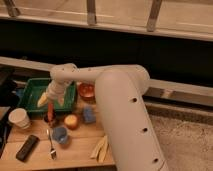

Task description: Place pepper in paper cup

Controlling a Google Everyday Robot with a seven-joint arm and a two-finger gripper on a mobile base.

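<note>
The slim red-orange pepper [51,110] stands upright just below my gripper [49,102], which is open and empty, at the front edge of the green tray. The off-white paper cup [19,118] stands upright on the table, down and to the left of the gripper and apart from it. The pepper's lower tip is in a small dark cup [48,119] on the table. My white arm [120,100] fills the right of the view.
A green tray [35,89] lies behind the gripper. A red bowl [86,90], a blue block [89,116], a round orange fruit [71,121], a small blue cup [60,134], a fork [51,145], a black remote [27,147] and a yellowish peel [100,147] are on the table.
</note>
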